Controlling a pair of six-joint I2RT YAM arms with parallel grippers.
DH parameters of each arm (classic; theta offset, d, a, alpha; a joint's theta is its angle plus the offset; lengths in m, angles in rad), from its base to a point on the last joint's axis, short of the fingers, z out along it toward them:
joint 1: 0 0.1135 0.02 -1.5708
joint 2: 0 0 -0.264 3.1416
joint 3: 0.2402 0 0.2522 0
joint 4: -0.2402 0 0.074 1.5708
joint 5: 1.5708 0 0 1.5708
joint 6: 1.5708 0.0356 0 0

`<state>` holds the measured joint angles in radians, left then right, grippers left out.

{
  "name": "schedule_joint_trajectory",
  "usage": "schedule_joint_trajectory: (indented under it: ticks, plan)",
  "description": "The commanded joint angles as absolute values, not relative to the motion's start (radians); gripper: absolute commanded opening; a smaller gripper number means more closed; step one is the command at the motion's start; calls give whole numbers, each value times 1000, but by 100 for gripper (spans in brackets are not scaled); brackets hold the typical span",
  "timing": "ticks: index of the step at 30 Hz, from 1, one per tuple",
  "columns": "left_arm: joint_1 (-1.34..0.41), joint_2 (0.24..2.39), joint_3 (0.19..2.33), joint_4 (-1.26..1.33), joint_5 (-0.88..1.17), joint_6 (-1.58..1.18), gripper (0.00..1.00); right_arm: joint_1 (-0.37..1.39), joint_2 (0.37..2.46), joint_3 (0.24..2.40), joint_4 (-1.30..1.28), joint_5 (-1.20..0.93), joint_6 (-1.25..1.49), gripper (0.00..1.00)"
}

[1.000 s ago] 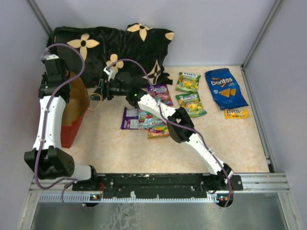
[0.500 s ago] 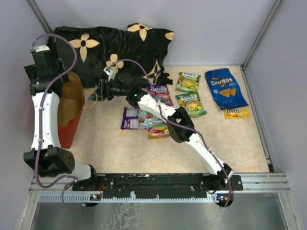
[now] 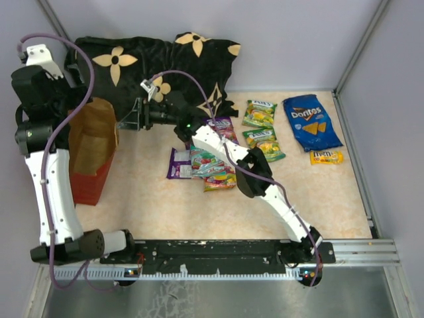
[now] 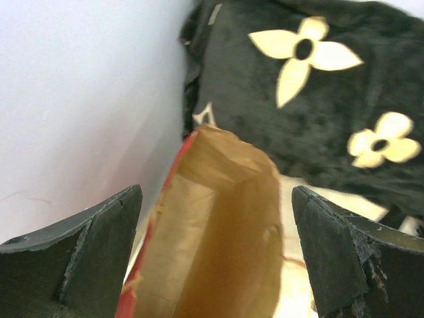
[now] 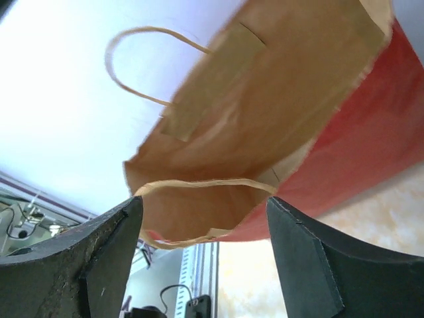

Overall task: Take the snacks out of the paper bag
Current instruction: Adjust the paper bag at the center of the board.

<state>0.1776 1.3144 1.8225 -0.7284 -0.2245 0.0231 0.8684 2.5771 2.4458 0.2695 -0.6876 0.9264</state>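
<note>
Soft, even overhead light fills the top view, leaving only faint shadows on the table (image 3: 165, 199) and slight glare on the glossy snacks (image 3: 260, 112). Both wrist views are blurred: the pillow (image 4: 331, 106) flowers smear, and the wall (image 5: 53, 79) behind the paper bag (image 5: 265, 119) blows out white.

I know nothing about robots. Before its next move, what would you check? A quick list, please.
1. Left gripper open and empty: ok.
2. Right gripper open, holding nothing: ok.
3. Paper bag mouth gaping, brown inside showing: ok.
4. Bag fully emptied: cannot tell, its bottom is hidden.
5. Doritos bag and candy pouches lie on the table, apart from the bag: ok.
</note>
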Motion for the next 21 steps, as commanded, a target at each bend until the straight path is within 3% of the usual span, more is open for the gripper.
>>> schedule_joint_trajectory:
  ticks: [1,7,13,21]
  plan:
    - [178,1222,1754,-691,-16,8,100,902,2450,2580,308,-702,940,76]
    - [178,1213,1730,-714,21,-3,100,914,2440,2606,265,-660,905,78]
    - [178,1132,1575,-676,179,-21,100,910,2404,2524,276,-656,889,77]
    - [129,1052,1419,-633,250,-35,100,726,2013,1768,564,-588,899,78]
